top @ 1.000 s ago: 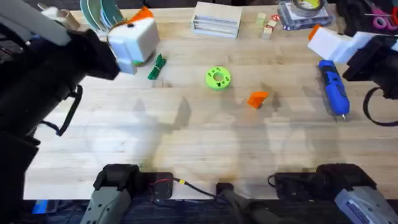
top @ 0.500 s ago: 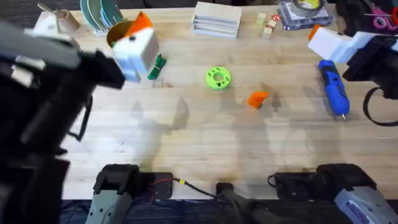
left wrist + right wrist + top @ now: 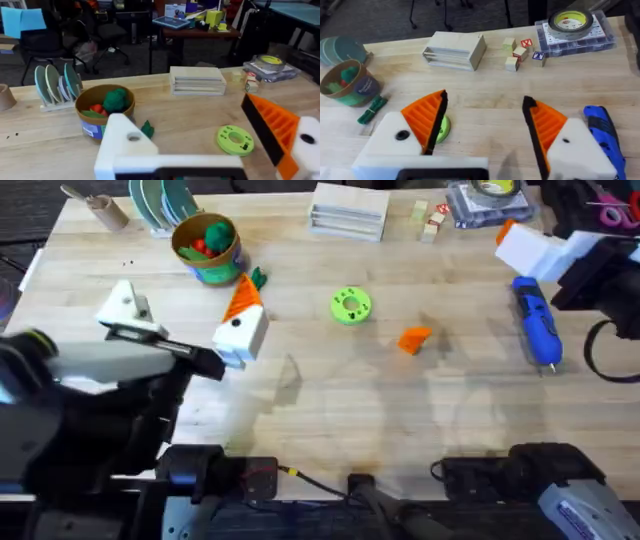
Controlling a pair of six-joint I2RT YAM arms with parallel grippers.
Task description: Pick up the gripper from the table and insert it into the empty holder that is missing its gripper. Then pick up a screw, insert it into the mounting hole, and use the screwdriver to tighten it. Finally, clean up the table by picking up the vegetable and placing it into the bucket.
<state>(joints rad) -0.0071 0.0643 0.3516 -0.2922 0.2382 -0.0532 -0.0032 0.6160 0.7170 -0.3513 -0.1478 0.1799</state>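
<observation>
two arms, both empty-handed. left gripper (image 3: 207,150) spread wide, one finger bare: the holder (image 3: 127,145), no orange tip. right gripper (image 3: 482,135) spread too, above screwdriver (image 3: 535,320). loose orange gripper (image 3: 414,339) lies just right of lime disc (image 3: 350,306), awaiting pickup.

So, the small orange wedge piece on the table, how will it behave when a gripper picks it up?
The orange wedge piece looks like moulded plastic, so probably stiff and light. Its sloped faces may let it slip or twist between fingers unless it is gripped on flatter sides. It lies alone on the bare table, so a push would likely slide it rather than roll it.
</observation>
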